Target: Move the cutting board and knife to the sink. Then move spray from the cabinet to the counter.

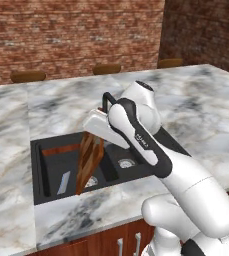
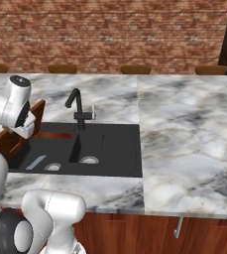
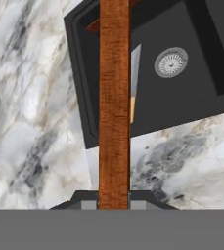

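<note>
My gripper (image 1: pixel 92 134) is shut on the top edge of the cutting board (image 1: pixel 88 162), which hangs on edge and a little tilted above the left basin of the black sink (image 1: pixel 40 172). In the hand view the board (image 3: pixel 114 97) runs as a brown strip up from between my fingertips (image 3: pixel 114 202). The knife (image 1: pixel 64 182) lies on the floor of that basin, its grey blade (image 3: pixel 135 63) just beside the board. From the right base view the board (image 2: pixel 8 143) is partly behind my arm. The spray is out of view.
The marble counter (image 1: pixel 61 110) surrounds the sink (image 2: pixel 120 149). A black faucet (image 2: pixel 75 105) stands behind the divider between the basins. A drain (image 3: pixel 171 62) sits in the basin floor. Wooden cabinet doors with silver handles (image 1: pixel 121 245) lie below. Stool tops (image 1: pixel 28 76) line the far edge.
</note>
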